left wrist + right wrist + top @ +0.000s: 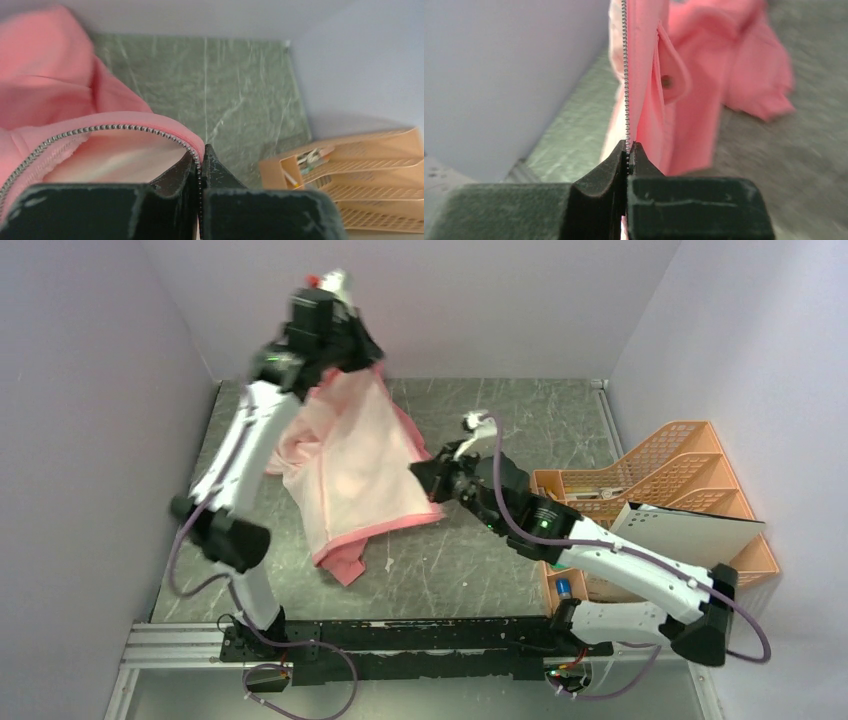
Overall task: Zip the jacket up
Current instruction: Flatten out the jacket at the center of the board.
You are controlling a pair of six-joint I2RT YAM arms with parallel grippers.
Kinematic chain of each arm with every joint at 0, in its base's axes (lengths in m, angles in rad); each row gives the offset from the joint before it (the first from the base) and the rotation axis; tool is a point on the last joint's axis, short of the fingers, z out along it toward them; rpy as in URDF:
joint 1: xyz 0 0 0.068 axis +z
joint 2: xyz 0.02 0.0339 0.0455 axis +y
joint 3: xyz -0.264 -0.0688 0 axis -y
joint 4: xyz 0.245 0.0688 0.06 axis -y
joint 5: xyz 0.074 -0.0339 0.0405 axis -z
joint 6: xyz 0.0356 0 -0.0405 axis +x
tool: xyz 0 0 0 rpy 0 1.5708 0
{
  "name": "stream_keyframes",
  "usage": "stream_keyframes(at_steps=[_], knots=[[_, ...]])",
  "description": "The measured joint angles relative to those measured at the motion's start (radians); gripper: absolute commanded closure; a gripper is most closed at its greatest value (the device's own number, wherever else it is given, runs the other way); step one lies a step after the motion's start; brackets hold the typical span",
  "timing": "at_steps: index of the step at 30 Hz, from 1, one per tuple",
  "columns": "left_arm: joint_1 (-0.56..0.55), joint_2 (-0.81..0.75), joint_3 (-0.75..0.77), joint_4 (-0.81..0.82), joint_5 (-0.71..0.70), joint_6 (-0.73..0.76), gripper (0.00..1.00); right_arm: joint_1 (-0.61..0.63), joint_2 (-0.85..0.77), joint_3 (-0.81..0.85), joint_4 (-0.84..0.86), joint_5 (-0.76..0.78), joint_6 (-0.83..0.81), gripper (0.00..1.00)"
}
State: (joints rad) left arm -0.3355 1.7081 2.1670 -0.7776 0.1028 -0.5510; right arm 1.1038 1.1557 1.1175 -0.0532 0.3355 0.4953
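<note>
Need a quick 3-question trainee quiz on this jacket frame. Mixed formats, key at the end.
1. True or false: the right end effector is open, clear of the jacket.
2. The orange tray rack sits: A) left of the jacket B) right of the jacket C) under the jacket.
3. Short answer: which end effector holds the jacket up higher?
Key: 1 false, it is shut on the zipper teeth. 2 B. 3 the left end effector.
</note>
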Motion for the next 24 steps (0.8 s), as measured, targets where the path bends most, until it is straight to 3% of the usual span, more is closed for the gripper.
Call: stream_keyframes(at_steps=[4,10,14,24], knots=[[-0.148,0.262,-0.005,0.106,-0.011,0.021,0.95,-0.134,-0.119,-0.188,-0.083,-0.009,0.095,1.00],[-0.323,0.604,0.147,0.189,0.006,0.045,0.95,-0.192,-0.205,-0.311,-0.256,0.024,0.172,1.00],[-0.383,0.676,0.161,0.281,0.035,0.051,0.95,-0.200,-0.271,-0.306,-0.366,0.080,0.187,1.00],[-0.405,0.740,0.257,0.509,0.152,-0.019,0.95,-0.226,-0.331,-0.220,-0.569,0.268,0.222,1.00]])
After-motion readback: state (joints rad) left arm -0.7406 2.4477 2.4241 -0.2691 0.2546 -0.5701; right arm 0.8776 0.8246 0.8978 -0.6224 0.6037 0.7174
